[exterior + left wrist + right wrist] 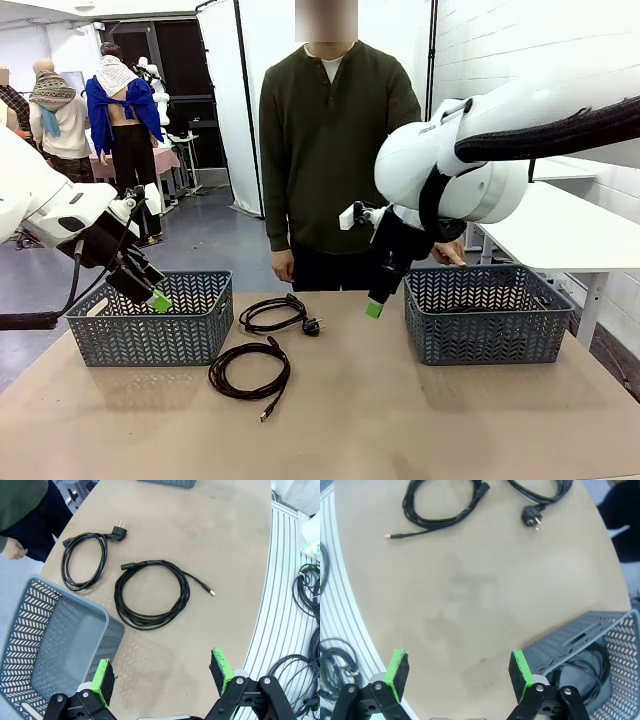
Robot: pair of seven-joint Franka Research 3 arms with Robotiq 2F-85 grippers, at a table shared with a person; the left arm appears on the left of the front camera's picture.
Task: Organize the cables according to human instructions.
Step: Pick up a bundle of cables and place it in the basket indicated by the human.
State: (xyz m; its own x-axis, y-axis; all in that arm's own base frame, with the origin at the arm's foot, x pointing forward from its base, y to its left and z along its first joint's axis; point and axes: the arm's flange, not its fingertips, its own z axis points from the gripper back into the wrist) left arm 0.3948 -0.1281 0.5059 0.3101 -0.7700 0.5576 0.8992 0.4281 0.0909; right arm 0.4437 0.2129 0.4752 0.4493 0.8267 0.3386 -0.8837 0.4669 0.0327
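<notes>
Two coiled black cables lie on the table [420,420] between the two baskets. The wall-plug cable [103,555] is on the far side, close to the person [335,150]. The small-plug cable [150,623] lies just in front of it, nearer to the robot and a little to the left, with its loose end pointing toward the near edge. In the left wrist view the two coils are near each other but apart. A third cable [592,662] lies inside the right basket [487,335]; the mesh wall hides part of it, so I cannot tell whether it is one coil or more. The left basket [150,335] stands to the left of the two coils on the table. The left gripper [157,298] hangs over the near right part of the left basket, tilted downward, and its fingers are spread wide and empty. The right gripper [374,308] points down above the table just to the left of the right basket, also spread wide and empty. The person stands at the far edge between the baskets. One hand [283,265] hangs near the far edge behind the wall-plug cable, and the other hand [450,255] is behind the right basket.
</notes>
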